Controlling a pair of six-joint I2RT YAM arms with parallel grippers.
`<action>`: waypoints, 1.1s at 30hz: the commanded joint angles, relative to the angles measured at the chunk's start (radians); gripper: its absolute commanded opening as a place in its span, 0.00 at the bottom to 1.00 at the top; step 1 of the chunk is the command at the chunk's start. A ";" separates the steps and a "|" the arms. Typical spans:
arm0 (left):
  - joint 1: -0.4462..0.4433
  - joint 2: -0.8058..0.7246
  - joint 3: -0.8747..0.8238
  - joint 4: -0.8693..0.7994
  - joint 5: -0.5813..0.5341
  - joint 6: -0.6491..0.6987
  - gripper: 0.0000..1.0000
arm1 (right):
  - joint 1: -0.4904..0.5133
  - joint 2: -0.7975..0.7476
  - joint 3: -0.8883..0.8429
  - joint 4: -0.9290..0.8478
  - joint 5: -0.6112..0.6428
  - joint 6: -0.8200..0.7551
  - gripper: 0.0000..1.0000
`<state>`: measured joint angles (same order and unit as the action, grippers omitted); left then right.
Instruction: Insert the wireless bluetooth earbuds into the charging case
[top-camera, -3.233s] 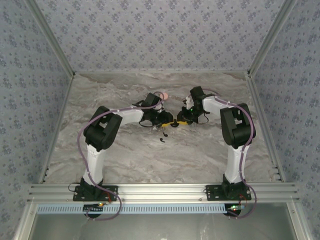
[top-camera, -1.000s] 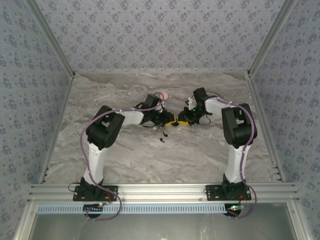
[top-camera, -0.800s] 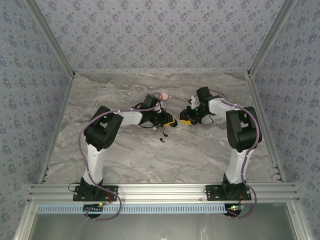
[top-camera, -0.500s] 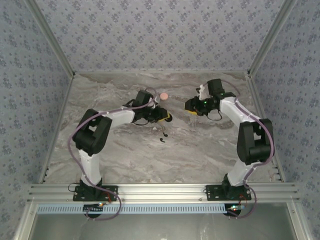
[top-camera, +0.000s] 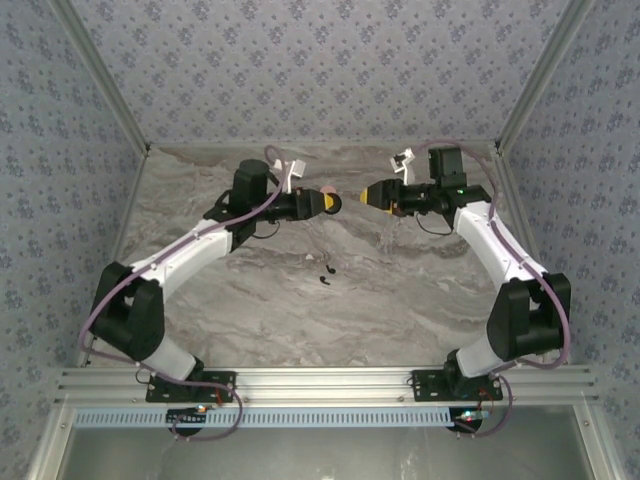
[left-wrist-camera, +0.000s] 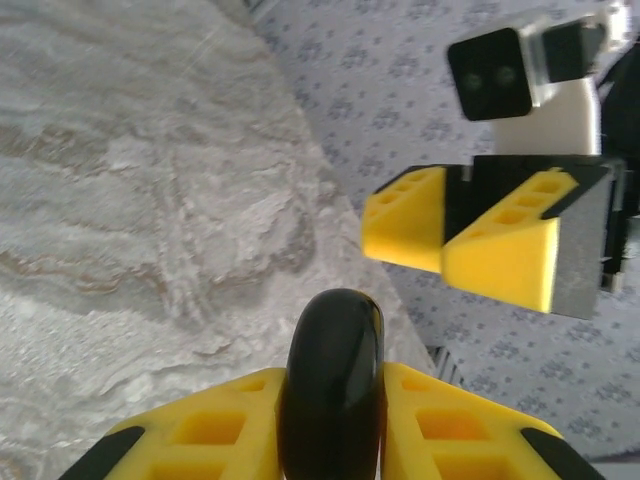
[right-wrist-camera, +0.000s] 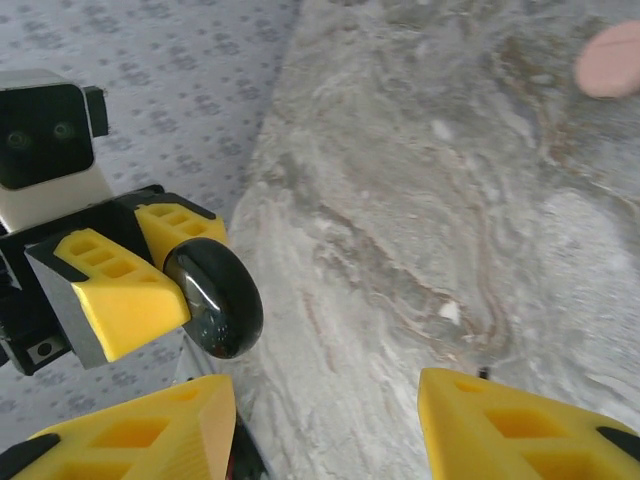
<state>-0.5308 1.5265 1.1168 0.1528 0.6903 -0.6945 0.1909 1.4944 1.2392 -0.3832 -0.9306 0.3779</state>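
Charging case (top-camera: 333, 203) sits edge-on, pinched in my nearly closed left end effector (top-camera: 322, 203), raised over the tabletop (top-camera: 420, 290). My right end effector (top-camera: 378, 195) faces it, half open and empty. The glossy puck could squirt from so narrow a pinch. Below, the earbuds (top-camera: 325, 273) are small but visible, and the lid seam is unreadable.

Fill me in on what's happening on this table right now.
The left gripper is clamped on a small round black charging case and holds it above the grey marble-patterned table. The case points toward the right gripper, which is open, empty and apart from it. The two tiny black hook-shaped earbuds lie on the table nearer the arm bases, not yet in the case. A flat pink disc also sits on the table.
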 joint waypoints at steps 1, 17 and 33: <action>0.001 -0.058 -0.012 0.067 0.066 0.037 0.25 | 0.030 -0.029 0.038 0.033 -0.096 0.007 0.55; -0.001 -0.128 -0.050 0.147 0.134 0.027 0.25 | 0.117 -0.024 0.101 0.043 -0.142 -0.019 0.54; -0.015 -0.137 -0.044 0.157 0.153 0.026 0.25 | 0.140 0.004 0.134 0.014 -0.161 -0.045 0.40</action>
<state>-0.5396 1.4261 1.0653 0.2668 0.8215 -0.6884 0.3237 1.4902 1.3342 -0.3473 -1.0634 0.3504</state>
